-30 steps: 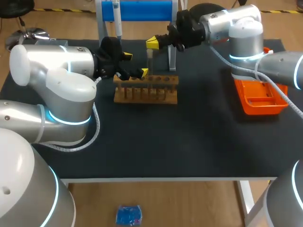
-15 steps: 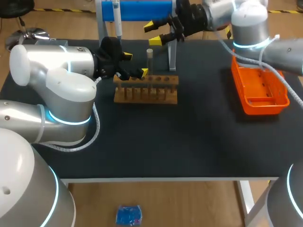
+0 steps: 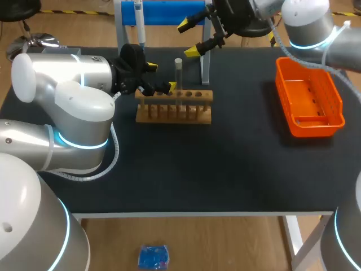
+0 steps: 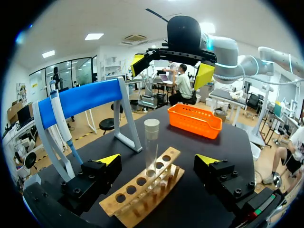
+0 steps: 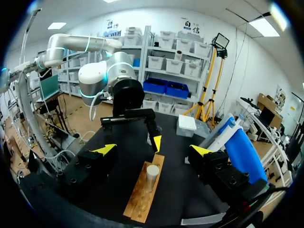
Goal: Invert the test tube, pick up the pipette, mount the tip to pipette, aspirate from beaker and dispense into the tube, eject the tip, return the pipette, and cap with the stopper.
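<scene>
The pipette (image 3: 139,25) hangs upright at the blue stand's (image 3: 169,12) left end, leftward of the right gripper (image 3: 190,37), whose fingers stand apart and empty beside that stand (the left gripper (image 3: 161,76), also spread, sits low by the wooden rack (image 3: 175,107) holding the upright test tube (image 3: 178,76)).

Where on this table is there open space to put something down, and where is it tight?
The widest bare stretch of table runs from the wooden rack to the front edge. A narrower gap lies between the rack and the orange basket. It is crowded at the back: blue stand, test tube, left gripper and right gripper cluster there.
</scene>
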You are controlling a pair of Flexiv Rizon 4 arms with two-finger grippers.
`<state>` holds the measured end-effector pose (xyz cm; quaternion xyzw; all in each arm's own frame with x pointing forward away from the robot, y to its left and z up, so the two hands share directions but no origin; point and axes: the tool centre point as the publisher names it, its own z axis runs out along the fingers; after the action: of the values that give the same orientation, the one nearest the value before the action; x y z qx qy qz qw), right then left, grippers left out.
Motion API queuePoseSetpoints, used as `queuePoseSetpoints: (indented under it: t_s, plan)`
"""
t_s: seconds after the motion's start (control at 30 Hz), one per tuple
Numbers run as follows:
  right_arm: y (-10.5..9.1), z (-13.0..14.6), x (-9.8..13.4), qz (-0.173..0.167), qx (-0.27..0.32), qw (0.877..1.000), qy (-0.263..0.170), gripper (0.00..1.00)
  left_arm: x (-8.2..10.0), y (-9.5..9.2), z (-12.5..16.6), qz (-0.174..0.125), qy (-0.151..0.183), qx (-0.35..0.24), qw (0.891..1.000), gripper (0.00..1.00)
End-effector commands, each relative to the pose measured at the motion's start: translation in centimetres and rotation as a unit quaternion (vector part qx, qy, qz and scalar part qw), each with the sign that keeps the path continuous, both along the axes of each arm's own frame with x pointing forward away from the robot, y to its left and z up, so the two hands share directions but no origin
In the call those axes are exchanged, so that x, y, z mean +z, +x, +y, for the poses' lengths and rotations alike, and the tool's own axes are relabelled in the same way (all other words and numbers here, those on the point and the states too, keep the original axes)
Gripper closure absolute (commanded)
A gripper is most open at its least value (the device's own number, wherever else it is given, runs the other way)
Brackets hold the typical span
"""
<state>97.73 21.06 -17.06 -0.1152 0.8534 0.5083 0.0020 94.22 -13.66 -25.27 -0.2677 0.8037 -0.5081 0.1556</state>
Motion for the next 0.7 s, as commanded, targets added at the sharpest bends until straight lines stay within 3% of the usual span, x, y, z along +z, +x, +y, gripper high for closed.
queuePoseSetpoints:
  t_s: [0.03, 0.27, 0.7]
  plan:
    - [-1.0, -1.7, 0.3, -0.016, -0.018, 0.999, -0.021, 0.00, -0.1, 0.0, -0.1, 0.000, 0.000, 0.001, 1.000, 0.00]
    - [-1.5, -3.7, -1.0, -0.024, -0.034, 0.999, -0.035, 0.00, -0.1, 0.0, -0.1, 0.000, 0.000, 0.001, 1.000, 0.00]
    - [-1.5, -5.1, -3.5, 0.001, -0.047, 0.999, -0.021, 0.00, -0.1, 0.0, -0.1, 0.000, 0.000, 0.001, 1.000, 0.00]
